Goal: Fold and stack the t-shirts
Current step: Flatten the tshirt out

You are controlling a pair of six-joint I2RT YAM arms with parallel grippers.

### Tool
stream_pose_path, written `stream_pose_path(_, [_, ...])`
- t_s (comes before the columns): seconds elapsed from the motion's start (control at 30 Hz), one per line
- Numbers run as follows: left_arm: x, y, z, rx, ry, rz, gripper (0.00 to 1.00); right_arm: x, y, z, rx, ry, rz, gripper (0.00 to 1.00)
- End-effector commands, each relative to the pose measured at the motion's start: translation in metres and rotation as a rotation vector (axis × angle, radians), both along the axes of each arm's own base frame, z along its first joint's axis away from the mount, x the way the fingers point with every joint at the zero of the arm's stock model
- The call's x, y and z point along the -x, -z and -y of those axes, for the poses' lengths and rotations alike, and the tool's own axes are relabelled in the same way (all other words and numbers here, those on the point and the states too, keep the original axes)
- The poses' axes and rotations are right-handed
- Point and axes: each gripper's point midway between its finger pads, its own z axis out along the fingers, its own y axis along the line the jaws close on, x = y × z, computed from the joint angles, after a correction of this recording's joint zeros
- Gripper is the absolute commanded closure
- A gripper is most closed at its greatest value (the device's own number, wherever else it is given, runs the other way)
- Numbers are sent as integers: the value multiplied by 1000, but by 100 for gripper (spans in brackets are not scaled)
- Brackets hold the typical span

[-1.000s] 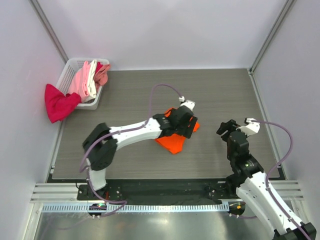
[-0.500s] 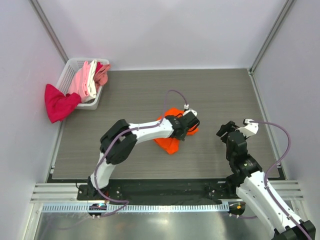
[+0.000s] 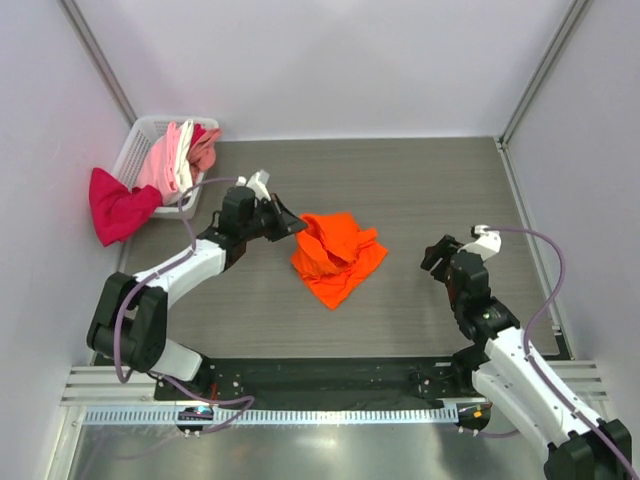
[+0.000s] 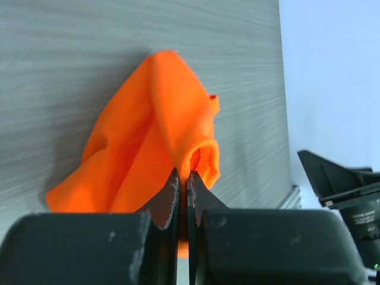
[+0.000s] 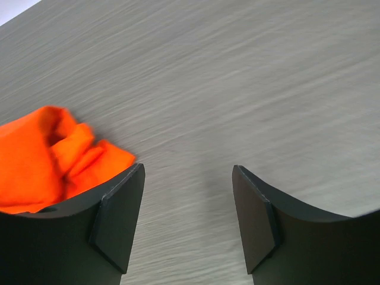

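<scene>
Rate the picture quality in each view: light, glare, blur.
Top external: even, diffuse light, faint shadows, glare on the metal sheet at the bottom. Left wrist: the left tool is dark and soft-edged up close; the orange t-shirt casts a soft shadow. Right wrist: the table grain looks streaked.

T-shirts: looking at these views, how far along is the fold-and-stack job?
Nothing looks finished: no folded stack shows. In hand: the left gripper is shut on an edge of the crumpled orange t-shirt; the right gripper hangs open beside it. Left: the pink, white and salmon t-shirts in the basket, and the magenta t-shirt draped over its side.
</scene>
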Motion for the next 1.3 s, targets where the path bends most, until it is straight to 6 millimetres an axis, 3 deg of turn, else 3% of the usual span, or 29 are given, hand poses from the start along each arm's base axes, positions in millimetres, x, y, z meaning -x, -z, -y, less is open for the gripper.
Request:
stream_pose_path(0.0, [3,-18,4,191,50,34,100,-20,-46,-55,-138,-236,76,35])
stream_pose_path(0.03, [1,-14,-1,207,36,19,100,-25,-31,-65,-153,-267,9,38])
stream_pose_path(0.1, [-5,-14,-12,250,16,39,100,-34,-33,-87,-204,-339,-30,44])
stream_pose_path(0.13, [-6,-7,-15,241,6,27,100,-39,-12,-100,-237,-368,-118,48])
stream_pose_path(0.17, [-9,-3,-18,231,-6,24,100,-48,-22,-113,-272,-412,-110,51])
stream_pose_path(0.27, [-10,2,-23,199,-24,37,100,-63,3,-128,-307,-418,-226,56])
stream_pose_path(0.43, [-11,5,-34,124,-61,69,100,-77,29,-137,-333,-397,-312,55])
stream_pose_path(0.63, [-10,9,-38,100,-80,71,100,-100,24,-146,-337,-409,-288,41])
stream_pose_path(0.7, [-11,11,-37,100,-75,64,100,-110,20,-150,-338,-414,-281,41])
stream_pose_path(1.03, [-11,9,-36,94,-66,70,100,-143,43,-170,-378,-405,-356,50])
stream_pose_path(1.07, [-12,8,-37,90,-70,76,100,-144,44,-172,-382,-411,-360,53])
stream_pose_path(1.17, [-12,4,-39,81,-76,84,100,-144,42,-173,-388,-416,-357,81])
stream_pose_path(1.23, [-15,0,-41,69,-95,79,100,-145,25,-170,-376,-418,-321,99])
stream_pose_path(1.27, [-17,-3,-42,64,-106,73,100,-148,19,-162,-363,-390,-317,99])
